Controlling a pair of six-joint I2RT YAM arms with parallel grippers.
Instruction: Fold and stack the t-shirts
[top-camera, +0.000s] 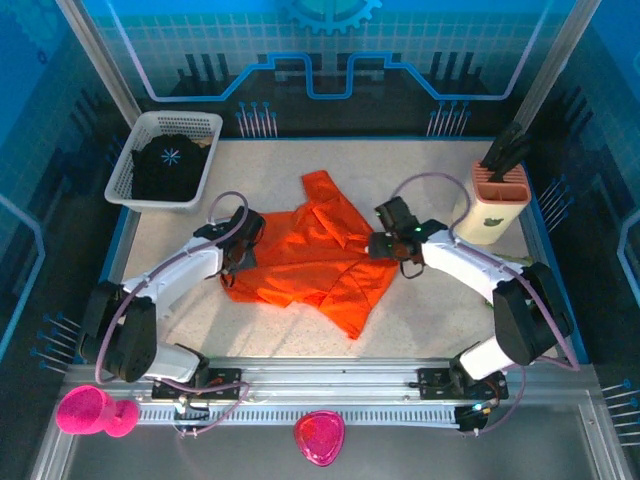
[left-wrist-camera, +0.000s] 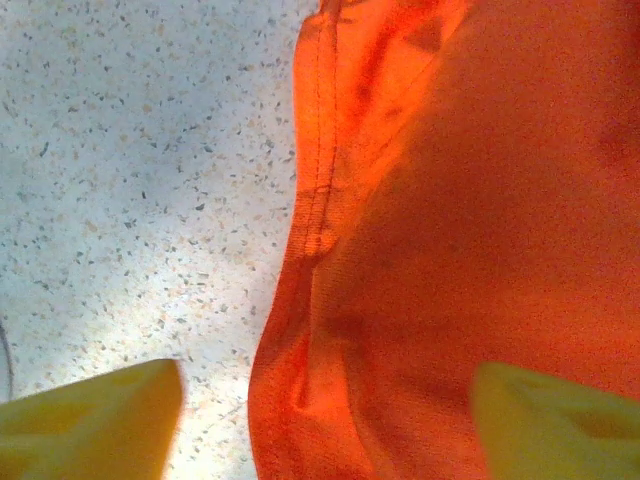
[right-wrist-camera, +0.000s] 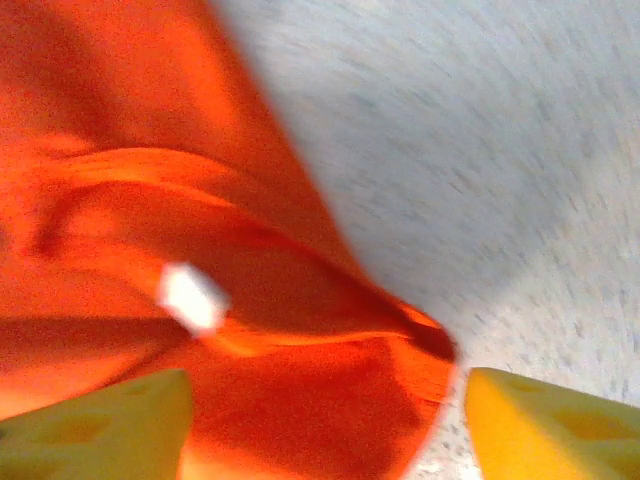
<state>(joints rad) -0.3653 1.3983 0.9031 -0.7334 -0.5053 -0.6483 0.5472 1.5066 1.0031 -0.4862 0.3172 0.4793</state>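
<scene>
The orange t-shirt (top-camera: 310, 255) lies crumpled and partly folded in the middle of the table. My left gripper (top-camera: 243, 245) sits low over its left edge. In the left wrist view the left gripper (left-wrist-camera: 325, 425) is open, its yellow fingers (left-wrist-camera: 90, 420) wide apart with the shirt's hemmed edge (left-wrist-camera: 400, 250) lying between them. My right gripper (top-camera: 380, 243) is at the shirt's right side. Seen from the right wrist, the right gripper (right-wrist-camera: 325, 430) is open over a loose corner of the orange cloth (right-wrist-camera: 300, 400) near a white tag (right-wrist-camera: 192, 297). The black t-shirt (top-camera: 168, 165) lies bunched in the basket.
A white mesh basket (top-camera: 128, 170) stands at the back left. A beige holder with dark handles (top-camera: 497, 200) stands at the back right. Pink objects (top-camera: 95, 412) (top-camera: 320, 437) rest on the front ledge, past the metal rail (top-camera: 330, 380).
</scene>
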